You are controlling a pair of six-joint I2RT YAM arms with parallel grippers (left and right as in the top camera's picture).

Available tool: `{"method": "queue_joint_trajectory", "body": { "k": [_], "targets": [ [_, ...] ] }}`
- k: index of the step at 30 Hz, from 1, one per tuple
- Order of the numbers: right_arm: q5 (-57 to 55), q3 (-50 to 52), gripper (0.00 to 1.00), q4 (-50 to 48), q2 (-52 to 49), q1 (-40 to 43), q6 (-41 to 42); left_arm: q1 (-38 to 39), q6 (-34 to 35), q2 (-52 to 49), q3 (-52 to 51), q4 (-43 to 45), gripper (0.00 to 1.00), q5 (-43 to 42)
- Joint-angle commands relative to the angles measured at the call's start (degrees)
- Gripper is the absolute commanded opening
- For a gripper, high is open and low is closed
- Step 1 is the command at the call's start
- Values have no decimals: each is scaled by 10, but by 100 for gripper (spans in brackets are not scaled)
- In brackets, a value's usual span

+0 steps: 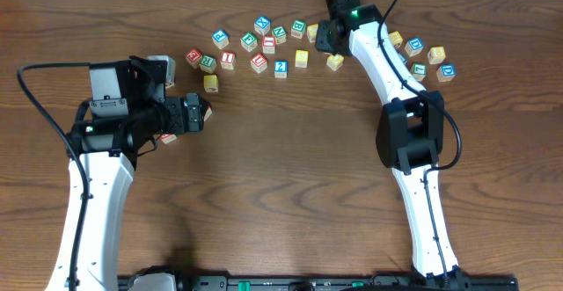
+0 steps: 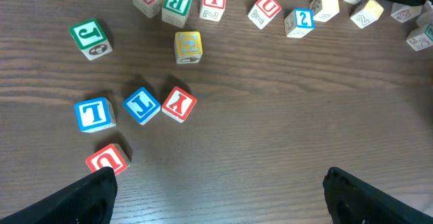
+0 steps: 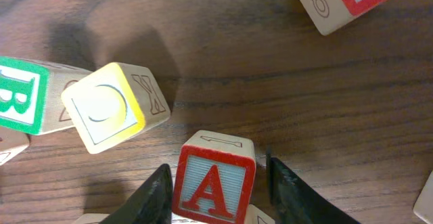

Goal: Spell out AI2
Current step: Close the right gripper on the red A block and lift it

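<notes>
The red A block [image 3: 215, 182] sits slightly turned between my right gripper's [image 3: 218, 166] fingers, with a thin gap on each side; the gripper is open around it. In the overhead view that gripper [image 1: 328, 34] is down in the block cluster and hides the A. The red I block [image 2: 212, 3] and blue 2 block [image 2: 299, 19] lie in the far row; they also show in the overhead view, the I [image 1: 228, 60] and the 2 [image 1: 281, 66]. My left gripper [image 2: 216, 197] is open and empty over bare wood, at the left in the overhead view [image 1: 198, 113].
Many other letter blocks lie scattered along the back of the wooden table [image 1: 290, 168]. A yellow block [image 3: 111, 105] and a green B block [image 3: 17, 94] lie left of the A. Blue T [image 2: 93, 114], blue J [image 2: 141, 105] and red Y [image 2: 178, 103] blocks lie ahead of the left gripper.
</notes>
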State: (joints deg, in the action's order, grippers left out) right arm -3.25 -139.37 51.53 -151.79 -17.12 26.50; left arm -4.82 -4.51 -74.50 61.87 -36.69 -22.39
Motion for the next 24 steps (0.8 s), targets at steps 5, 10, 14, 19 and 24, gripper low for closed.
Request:
{"method": "queue_joint_trajectory", "body": {
  "k": [5, 10, 14, 19, 24],
  "targets": [
    [-12, 14, 35, -10, -2, -5, 5, -2, 2, -7, 14, 3, 96, -5],
    [-12, 16, 34, -26, -2, -5, -35, -2, 2, -7, 14, 3, 96, -5],
    [-11, 21, 34, -32, -2, -5, -66, -2, 2, -7, 14, 4, 96, -5],
    [-11, 23, 34, -35, -2, -6, -108, -2, 2, -7, 14, 7, 96, -5],
    [-11, 23, 33, -35, -2, -5, -109, -2, 2, -7, 14, 8, 96, -5]
  ]
}}
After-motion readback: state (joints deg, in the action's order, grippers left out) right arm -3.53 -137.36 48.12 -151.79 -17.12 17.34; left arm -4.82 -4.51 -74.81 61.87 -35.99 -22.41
